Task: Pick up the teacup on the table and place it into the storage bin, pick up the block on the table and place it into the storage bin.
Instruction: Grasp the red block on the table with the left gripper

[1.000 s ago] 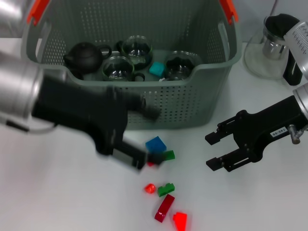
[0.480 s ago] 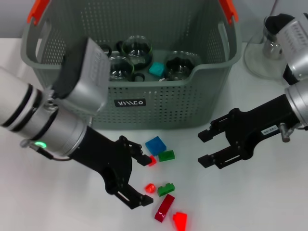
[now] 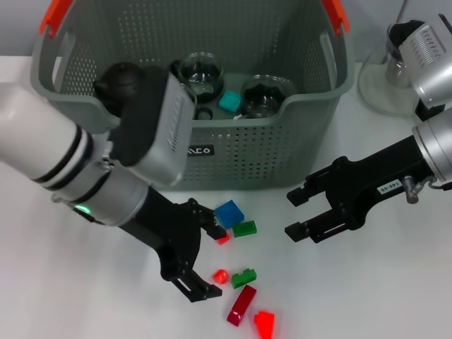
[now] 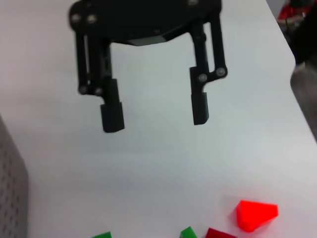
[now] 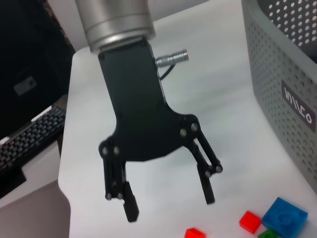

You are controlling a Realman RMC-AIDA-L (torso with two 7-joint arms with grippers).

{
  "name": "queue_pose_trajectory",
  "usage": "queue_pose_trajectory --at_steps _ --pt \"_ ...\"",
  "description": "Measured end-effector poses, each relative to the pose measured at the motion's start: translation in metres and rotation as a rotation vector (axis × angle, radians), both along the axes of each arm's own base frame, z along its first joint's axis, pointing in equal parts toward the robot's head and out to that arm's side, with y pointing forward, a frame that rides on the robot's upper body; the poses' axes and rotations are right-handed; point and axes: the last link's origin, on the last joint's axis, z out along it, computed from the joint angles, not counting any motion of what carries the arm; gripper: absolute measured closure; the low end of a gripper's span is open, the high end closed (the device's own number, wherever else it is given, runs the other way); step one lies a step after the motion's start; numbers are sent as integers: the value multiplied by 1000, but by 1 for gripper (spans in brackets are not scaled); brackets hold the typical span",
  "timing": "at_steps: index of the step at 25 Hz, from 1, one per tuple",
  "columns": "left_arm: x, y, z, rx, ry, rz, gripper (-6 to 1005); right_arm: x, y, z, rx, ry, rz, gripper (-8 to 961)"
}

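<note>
Left end effector (image 3: 205, 260): fingers spread wide and empty, now low over the counter (image 3: 85, 296) beside the loose blocks by its near edge. A second ago it was a blur in front of the storage bin (image 3: 311, 134); it has since swung down and steadied, its fingers still short of the small red blocks (image 3: 220, 276). Judgement — this is the approach for the block pick, grasp not yet made.

Right end effector (image 3: 296, 214): also wide open, empty, hovering near the same cluster from the counter's right side; it has crept a little toward the blocks.

Outward: blue block (image 3: 229, 213) and green block (image 3: 245, 228) lie just in front of the bin wall; further red and green pieces sit nearer the front edge.

Bin contents — several glass teacups (image 3: 201, 70), a dark teapot (image 3: 119, 81) and a teal block (image 3: 229, 101). No teacup is visible on the counter, so that half of the task appears complete.
</note>
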Motion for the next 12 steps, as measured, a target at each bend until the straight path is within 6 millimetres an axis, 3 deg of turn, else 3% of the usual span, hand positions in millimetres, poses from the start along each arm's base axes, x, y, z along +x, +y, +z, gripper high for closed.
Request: queue_pose_trajectory --at_steps 12 --pt "18 0 -15 4 178 -322 79 -3 -1 0 -16 5 -97 238"
